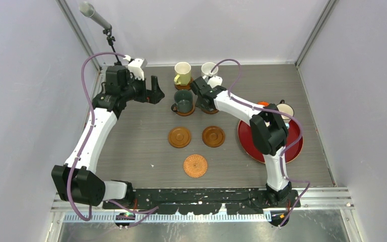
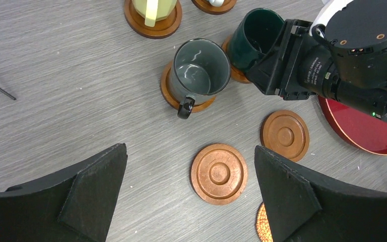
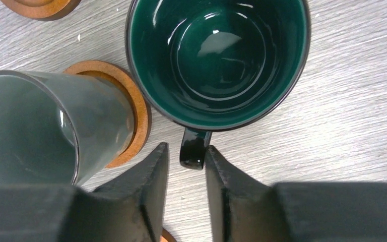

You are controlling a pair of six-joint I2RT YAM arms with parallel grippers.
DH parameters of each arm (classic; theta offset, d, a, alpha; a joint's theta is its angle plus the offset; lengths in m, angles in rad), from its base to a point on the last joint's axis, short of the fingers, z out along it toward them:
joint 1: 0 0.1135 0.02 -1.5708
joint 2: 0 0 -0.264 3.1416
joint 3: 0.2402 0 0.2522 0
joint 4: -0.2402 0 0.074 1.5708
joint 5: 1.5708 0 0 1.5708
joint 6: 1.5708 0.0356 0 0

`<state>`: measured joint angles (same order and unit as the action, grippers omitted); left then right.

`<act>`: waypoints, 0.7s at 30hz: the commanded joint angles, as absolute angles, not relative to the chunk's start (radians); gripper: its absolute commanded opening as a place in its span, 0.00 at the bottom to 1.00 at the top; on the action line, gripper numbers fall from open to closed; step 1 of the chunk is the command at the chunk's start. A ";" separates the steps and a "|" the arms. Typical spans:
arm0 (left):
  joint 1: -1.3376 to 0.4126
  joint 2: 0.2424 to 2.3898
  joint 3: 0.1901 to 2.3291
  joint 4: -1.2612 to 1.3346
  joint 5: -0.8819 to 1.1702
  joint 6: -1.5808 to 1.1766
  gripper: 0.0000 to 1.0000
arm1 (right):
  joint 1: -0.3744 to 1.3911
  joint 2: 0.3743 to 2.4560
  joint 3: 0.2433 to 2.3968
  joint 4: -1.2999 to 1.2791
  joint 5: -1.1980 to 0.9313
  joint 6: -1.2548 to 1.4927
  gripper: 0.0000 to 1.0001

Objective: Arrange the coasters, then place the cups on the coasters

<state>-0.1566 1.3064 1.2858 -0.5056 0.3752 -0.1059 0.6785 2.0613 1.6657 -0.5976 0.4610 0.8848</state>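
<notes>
Enclosure: pale walls (image 1: 25, 75) on three sides, metal corner posts. Grey wood-grain tabletop (image 1: 131, 146); a grey rod on a black stand (image 1: 94, 15) at the far-left corner.

Left claw (image 1: 155, 91): spread wide, holding nothing, above bare tabletop left of the mugs.

Far row: pale yellow mug (image 1: 182, 73) on a wooden coaster; white mug (image 1: 209, 69) to its right, also on one.

Second row: grey-teal mug (image 1: 183, 101) on a wooden coaster, handle toward the left. Just to its right, dark green mug (image 3: 216, 60) stands upright on a brown coaster, touching nothing else.

Right claw (image 3: 185, 150): narrow, tips either side of the green mug's handle, a sliver of tabletop showing between one tip and the handle.

Third row: two bare rimmed wooden coasters (image 1: 179, 137) (image 1: 213, 136), side by side, apart. Nearer: woven orange-brown coaster (image 1: 195, 165), bare.

Right: large red round tray (image 1: 247, 143); cream mug (image 1: 285, 109) at its far edge, others hidden by the right arm.
</notes>
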 commanded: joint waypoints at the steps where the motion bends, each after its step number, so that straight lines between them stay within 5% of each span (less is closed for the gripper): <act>1: -0.149 1.272 1.285 -0.453 0.405 -0.124 1.00 | 0.694 1.992 1.670 -0.573 0.474 0.913 0.49; 4: -0.149 1.272 1.285 -0.453 0.405 -0.123 1.00 | 0.694 1.975 1.661 -0.576 0.468 0.912 0.66; 14: -0.149 1.280 1.314 -0.499 0.450 -0.082 1.00 | 0.674 1.734 1.556 -0.539 0.355 0.582 0.73; 21: -0.160 1.293 1.317 -0.538 0.494 -0.026 1.00 | 0.364 1.465 1.404 -0.590 -0.272 0.237 0.75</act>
